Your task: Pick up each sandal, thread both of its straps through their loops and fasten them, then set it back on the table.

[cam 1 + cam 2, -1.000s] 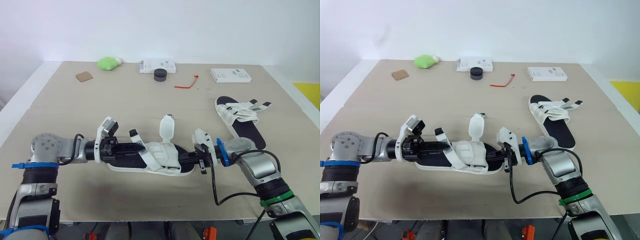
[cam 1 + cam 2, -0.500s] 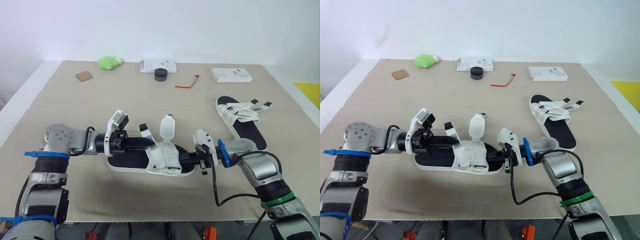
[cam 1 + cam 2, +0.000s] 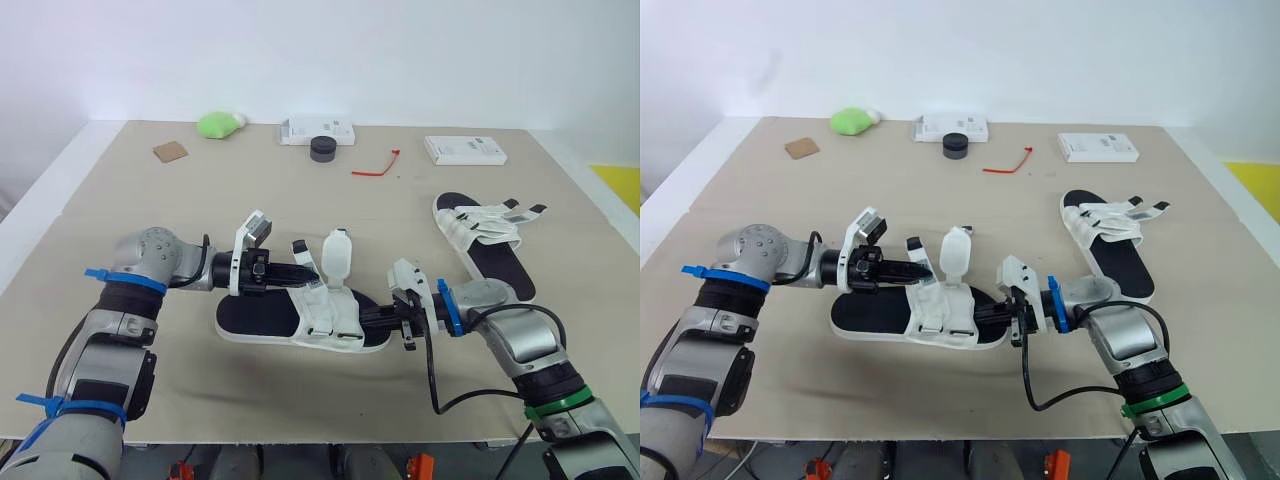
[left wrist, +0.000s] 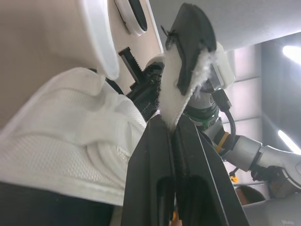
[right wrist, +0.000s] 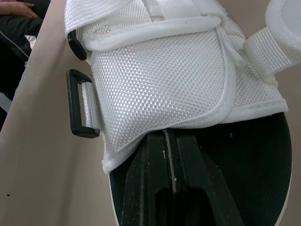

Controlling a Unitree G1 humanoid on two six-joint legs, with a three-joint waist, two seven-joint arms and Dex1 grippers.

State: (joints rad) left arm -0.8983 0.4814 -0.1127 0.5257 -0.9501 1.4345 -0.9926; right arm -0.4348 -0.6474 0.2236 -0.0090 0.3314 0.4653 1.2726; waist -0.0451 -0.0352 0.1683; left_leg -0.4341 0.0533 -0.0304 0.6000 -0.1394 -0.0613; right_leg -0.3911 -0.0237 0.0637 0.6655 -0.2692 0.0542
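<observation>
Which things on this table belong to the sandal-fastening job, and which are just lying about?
Job: near sandal, its strap pinched in the left claw, right claw at its end, far sandal.
Lying about: green lump, brown card, white box, second white box, black puck, red tie.

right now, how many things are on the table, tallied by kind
white-strapped black-soled sandals: 2
flat white boxes: 2
soft green lump: 1
brown square patch: 1
black round puck: 1
thin red tie: 1
total: 8
</observation>
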